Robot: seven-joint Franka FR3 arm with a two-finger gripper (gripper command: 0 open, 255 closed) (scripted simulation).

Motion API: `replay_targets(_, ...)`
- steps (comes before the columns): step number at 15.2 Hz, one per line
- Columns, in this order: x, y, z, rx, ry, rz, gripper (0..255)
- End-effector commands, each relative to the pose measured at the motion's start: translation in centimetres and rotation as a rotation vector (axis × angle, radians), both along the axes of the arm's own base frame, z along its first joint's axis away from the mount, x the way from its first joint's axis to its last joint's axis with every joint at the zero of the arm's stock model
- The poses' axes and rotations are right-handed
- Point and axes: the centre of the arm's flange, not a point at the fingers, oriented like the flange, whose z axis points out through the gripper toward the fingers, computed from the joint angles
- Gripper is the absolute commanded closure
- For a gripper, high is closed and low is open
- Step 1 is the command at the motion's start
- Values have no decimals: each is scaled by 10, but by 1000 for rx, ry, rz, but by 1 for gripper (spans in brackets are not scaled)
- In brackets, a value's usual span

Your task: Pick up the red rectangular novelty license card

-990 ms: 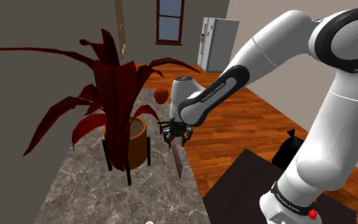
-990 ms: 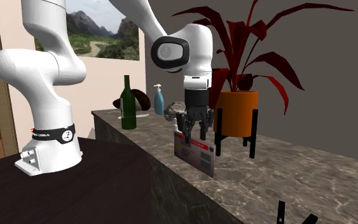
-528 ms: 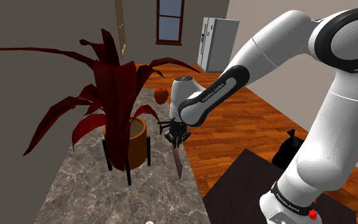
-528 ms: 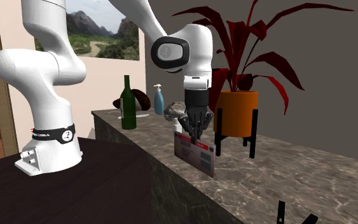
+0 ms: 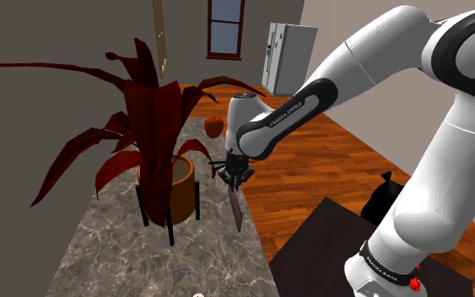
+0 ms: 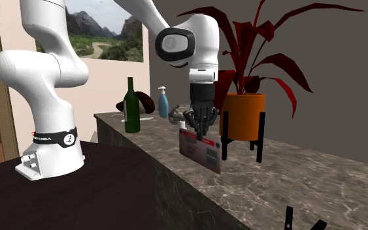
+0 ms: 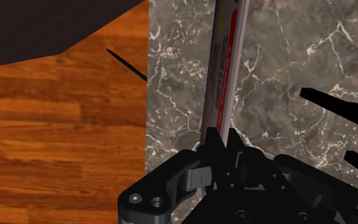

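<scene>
Lifted slightly since the earlier frame, the red card (image 6: pixel 202 151) hangs mid-frame in the second exterior view, its top edge pinched by the closed hand (image 6: pixel 200 128) over the marble table (image 6: pixel 293 176). A potted plant (image 6: pixel 241 116) stands close at right and a green bottle (image 6: pixel 131 108) at left.

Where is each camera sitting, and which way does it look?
Shoulder view: beside and behind the stand, looking down over the marble counter; the white arm reaches to the gripper.
Second exterior view: beside the stand, looking along the counter at the potted plant; the arm's base and gripper show.
Wrist view: on the hand, looking down along the red card; two black fingers clasp it.
All three share the card held in the gripper.
</scene>
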Motion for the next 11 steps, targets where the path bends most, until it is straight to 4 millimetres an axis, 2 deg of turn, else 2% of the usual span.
replay_targets(1,-1,1,11,0,0,0,255)
replay_targets(9,-1,1,53,0,0,0,255)
replay_targets(11,-1,1,54,0,0,0,255)
